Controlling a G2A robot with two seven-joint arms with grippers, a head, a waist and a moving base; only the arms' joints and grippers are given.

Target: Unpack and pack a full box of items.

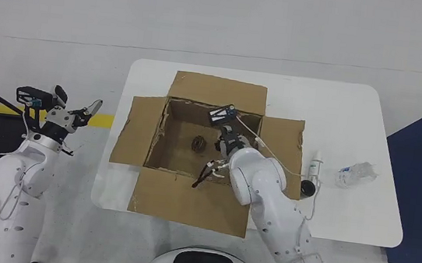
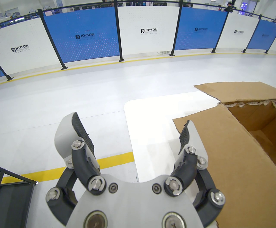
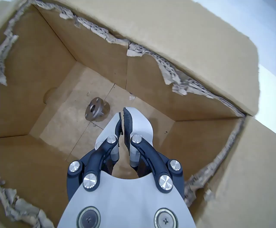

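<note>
Clenched with nothing between its pads, the right gripper [image 3: 123,112] hangs inside the open cardboard box [image 1: 219,92], its fingertips pressed together above the box floor. A small metal flange [image 3: 96,110] lies on that floor near the fingertips but apart from them; in the top view it sits roughly in the middle of the box bottom. The box stands on the white table [image 1: 354,116] with all four flaps folded outward and torn paper edges along its rim.

Off the table's left edge, the left gripper [image 2: 131,118] is held over the grey floor, its fingers spread wide and empty, near the box's left flap. A yellow floor line [image 2: 114,158] runs beneath it.

To the right of the box, on the table, lie a clear plastic bottle [image 1: 356,174], a slim white tube [image 1: 315,165] and a small black round item [image 1: 308,188], all well apart from both grippers.
</note>
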